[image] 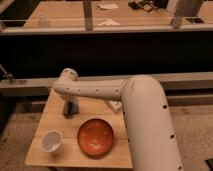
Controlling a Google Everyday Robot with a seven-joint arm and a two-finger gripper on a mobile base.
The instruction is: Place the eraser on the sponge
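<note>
My white arm reaches left across a small wooden table. The gripper points down at the table's back left part, its dark fingers close to the surface. I cannot make out the eraser or the sponge; either may be hidden under the gripper or behind the arm. A small white thing shows just behind the arm near the table's back edge; I cannot tell what it is.
An orange-red bowl sits at the middle front of the table. A white cup stands at the front left. Behind the table runs a dark counter with a rail. The floor around is speckled.
</note>
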